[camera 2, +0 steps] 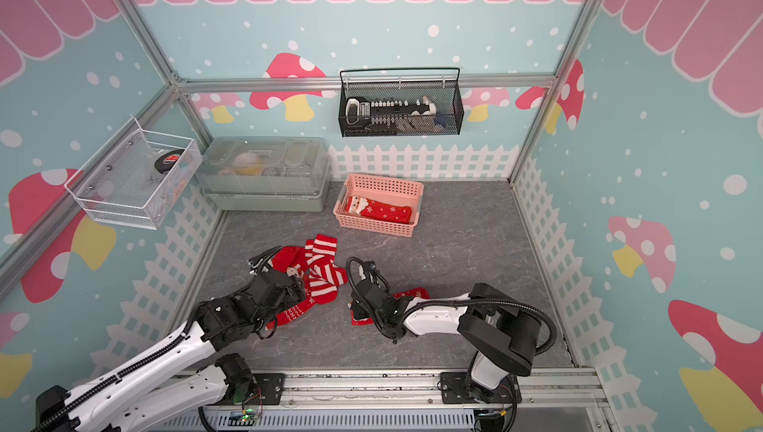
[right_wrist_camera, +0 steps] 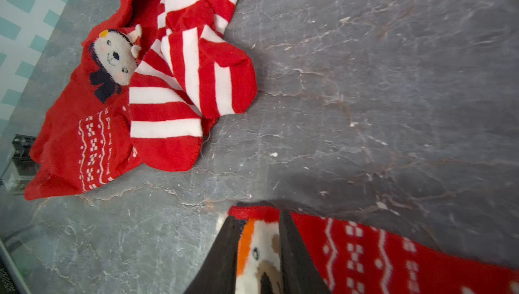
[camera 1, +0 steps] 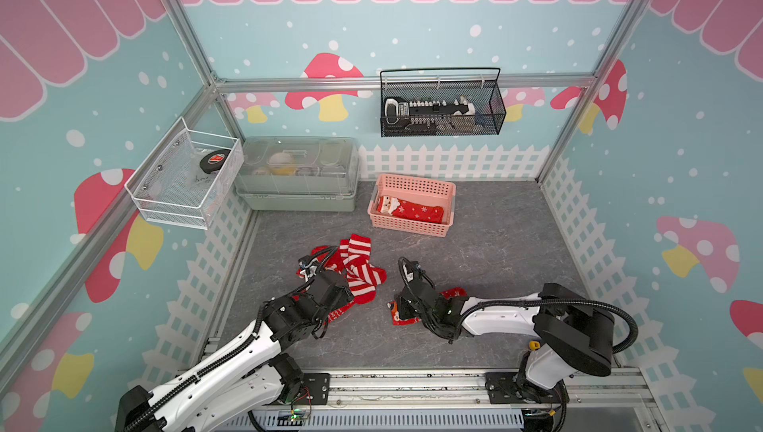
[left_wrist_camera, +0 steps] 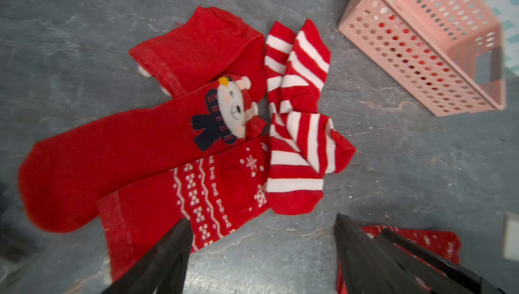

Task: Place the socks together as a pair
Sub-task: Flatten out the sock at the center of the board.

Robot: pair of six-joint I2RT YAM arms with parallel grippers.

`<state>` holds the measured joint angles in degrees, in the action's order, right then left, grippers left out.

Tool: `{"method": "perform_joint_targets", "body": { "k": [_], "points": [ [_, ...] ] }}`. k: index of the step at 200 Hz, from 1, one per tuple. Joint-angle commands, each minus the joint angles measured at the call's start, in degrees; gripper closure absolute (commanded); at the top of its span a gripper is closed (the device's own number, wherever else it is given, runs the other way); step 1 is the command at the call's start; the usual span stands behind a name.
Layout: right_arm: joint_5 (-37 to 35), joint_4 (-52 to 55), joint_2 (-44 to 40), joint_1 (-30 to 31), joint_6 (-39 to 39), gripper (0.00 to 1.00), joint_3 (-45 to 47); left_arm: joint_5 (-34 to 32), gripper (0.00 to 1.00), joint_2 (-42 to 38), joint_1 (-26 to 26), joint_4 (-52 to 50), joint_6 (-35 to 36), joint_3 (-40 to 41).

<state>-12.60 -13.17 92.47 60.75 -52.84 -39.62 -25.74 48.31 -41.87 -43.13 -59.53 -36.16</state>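
Note:
Several red socks lie heaped [camera 1: 359, 269] [camera 2: 322, 269] on the grey floor: two red-and-white striped ones [left_wrist_camera: 297, 149], one with a white bear face [left_wrist_camera: 112, 152], and one with white knit patterns [left_wrist_camera: 202, 194]. My left gripper [left_wrist_camera: 262, 219] hangs open well above the floor at the heap's near edge, holding nothing. To the right lies a separate patterned sock [right_wrist_camera: 365, 250] [camera 1: 454, 293] with an orange-and-white animal face. My right gripper [right_wrist_camera: 258, 216] is shut on that face end. Another sock with a Santa face [camera 1: 413, 211] lies in the pink basket [camera 1: 413, 186].
A green box with a clear lid [camera 1: 297, 174] stands at the back left beside the pink basket. A white wire basket [camera 1: 186, 178] hangs on the left wall and a black mesh basket [camera 1: 441, 108] on the back wall. The arms' metal rail [camera 1: 413, 384] runs along the front.

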Motion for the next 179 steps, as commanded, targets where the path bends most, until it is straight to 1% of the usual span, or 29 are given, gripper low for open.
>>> {"method": "perform_joint_targets", "body": {
  "k": [1, 21, 46, 64, 75, 95, 106, 134, 164, 179],
  "points": [
    [2.47, -0.69, 3.27, 0.11, -3.0, 0.75, -1.93, -3.32, 0.2, 0.51, 0.79, -5.64, -5.21, -1.56],
    [2.96, 0.99, 5.89, 0.1, -3.88, 0.76, -3.72, -2.55, 0.2, 0.85, 2.05, -5.97, -6.68, -0.94],
    [2.15, -0.48, 8.64, 0.07, -5.8, 0.76, -4.09, -0.77, 0.21, 1.58, 4.69, -7.38, -8.13, -0.8],
    [1.65, -1.37, 10.78, 0.07, -6.05, 0.77, -5.46, 0.13, 0.24, 2.34, 6.29, -10.15, -10.56, -1.51],
    [0.37, -2.17, 11.7, 0.11, -5.87, 0.76, -6.06, 0.09, 0.25, 2.88, 6.75, -11.56, -11.4, -2.03],
    [-2.97, -3.01, 12.25, -0.15, -5.58, 0.75, -7.07, -0.72, 0.24, 4.67, 7.04, -14.72, -13.56, -3.3],
    [-3.23, -3.69, 12.39, -0.65, -4.64, 0.75, -7.7, -0.63, 0.24, 6.07, 7.24, -15.46, -13.7, -3.81],
    [-2.74, -5.29, 10.01, -2.41, -1.92, 0.74, -7.86, 1.14, 0.24, 10.07, 8.93, -15.36, -14.65, -3.99],
    [-3.48, -6.86, 3.02, -2.41, 2.15, 0.71, -5.03, 3.98, 0.25, 13.8, 12.96, -15.03, -13.07, -4.35],
    [-3.07, -8.82, -0.15, -2.44, 3.38, 0.7, -2.72, 4.69, 0.25, 14.65, 13.97, -13.69, -12.22, -3.86]
  ]
}}
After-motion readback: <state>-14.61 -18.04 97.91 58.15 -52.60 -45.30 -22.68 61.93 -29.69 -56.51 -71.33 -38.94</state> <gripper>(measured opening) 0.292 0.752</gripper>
